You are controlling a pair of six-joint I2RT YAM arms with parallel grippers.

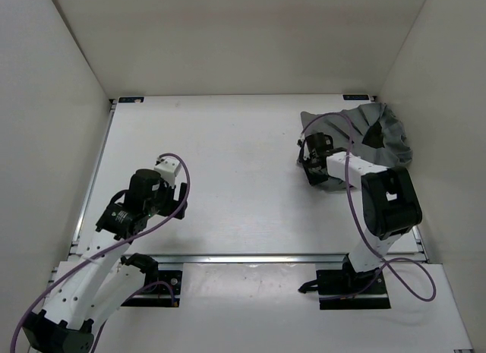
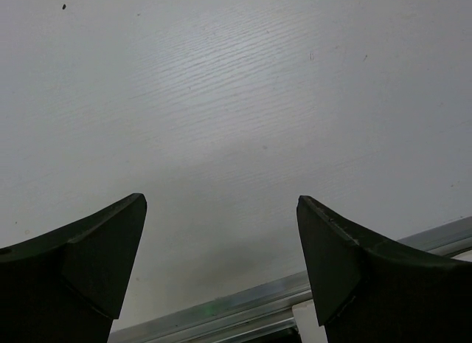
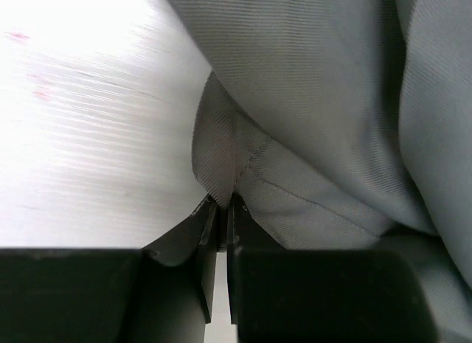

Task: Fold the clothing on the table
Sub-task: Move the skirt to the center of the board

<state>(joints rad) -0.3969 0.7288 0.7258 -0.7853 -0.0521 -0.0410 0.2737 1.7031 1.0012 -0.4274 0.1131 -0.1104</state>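
Clothing, grey, rumpled, hem between closed right fingers; left fingers wide, empty.

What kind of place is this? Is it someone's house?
Probably not: it looks like a robot test booth. A white table is boxed in by pale walls, and a left arm and a right arm are mounted at its near edge.

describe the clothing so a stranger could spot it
Look to the far right corner of the white table. A crumpled dark grey garment with fanning pleats lies there. It is the only fabric, and the right gripper is shut on its edge.
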